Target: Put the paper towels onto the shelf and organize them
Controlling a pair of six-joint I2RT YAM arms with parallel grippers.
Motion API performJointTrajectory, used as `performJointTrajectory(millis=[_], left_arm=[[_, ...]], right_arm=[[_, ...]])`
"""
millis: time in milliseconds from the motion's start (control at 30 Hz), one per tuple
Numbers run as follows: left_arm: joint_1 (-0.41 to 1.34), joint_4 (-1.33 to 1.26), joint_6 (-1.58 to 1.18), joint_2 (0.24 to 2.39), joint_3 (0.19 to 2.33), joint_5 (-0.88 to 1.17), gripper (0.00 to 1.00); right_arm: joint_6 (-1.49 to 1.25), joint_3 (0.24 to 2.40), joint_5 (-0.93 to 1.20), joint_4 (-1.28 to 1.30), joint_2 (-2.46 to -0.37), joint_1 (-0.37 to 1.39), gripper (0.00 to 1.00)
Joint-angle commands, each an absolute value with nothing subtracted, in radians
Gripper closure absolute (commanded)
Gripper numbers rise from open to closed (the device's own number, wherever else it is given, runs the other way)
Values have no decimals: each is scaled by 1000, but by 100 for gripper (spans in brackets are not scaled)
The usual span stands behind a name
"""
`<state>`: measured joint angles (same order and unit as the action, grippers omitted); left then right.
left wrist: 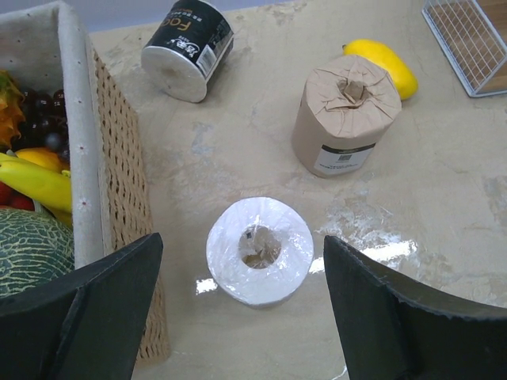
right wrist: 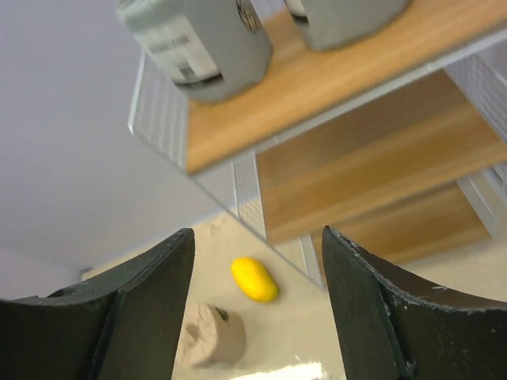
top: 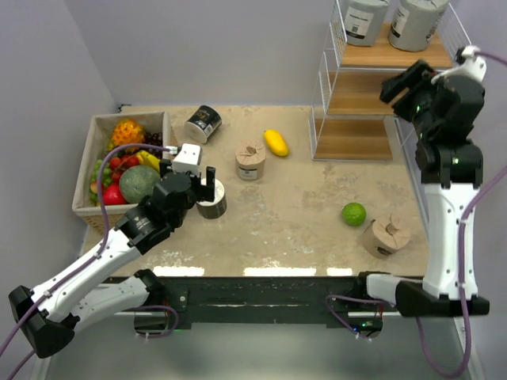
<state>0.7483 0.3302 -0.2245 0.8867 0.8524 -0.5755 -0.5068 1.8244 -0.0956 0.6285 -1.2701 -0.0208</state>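
Fingers [left wrist: 87, 317] on L spread, upright roll [left wrist: 260, 252] between, prob. untouched.

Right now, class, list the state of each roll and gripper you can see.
grey rolls: upright on top board of the shelf
centre tan roll: upright on the table
right tan roll: on table, unshelved
far black roll: lying on its side
near black roll: upright, ungripped
left gripper: open, over near black roll
right gripper: open, empty

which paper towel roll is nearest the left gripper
The upright roll showing its white end, right below the open left gripper; the black roll on its side and the tan roll sit farther off.
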Motion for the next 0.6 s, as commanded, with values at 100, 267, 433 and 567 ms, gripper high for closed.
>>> performJointTrajectory(millis=[100, 267, 433, 567], left_arm=[[752, 284, -233, 848, 853, -588, 12], [752, 285, -233, 842, 854, -580, 12], [752, 284, -232, 844, 854, -575, 12], [752, 282, -229, 838, 853, -575, 12]], right_arm=[[-485, 1440, -77, 742, -1045, -23, 29], [-483, 1324, 64, 741, -1040, -21, 32], [-603, 1206, 5, 632, -1040, 98, 32], [-673, 1152, -63, 470, -1098, 295, 29]])
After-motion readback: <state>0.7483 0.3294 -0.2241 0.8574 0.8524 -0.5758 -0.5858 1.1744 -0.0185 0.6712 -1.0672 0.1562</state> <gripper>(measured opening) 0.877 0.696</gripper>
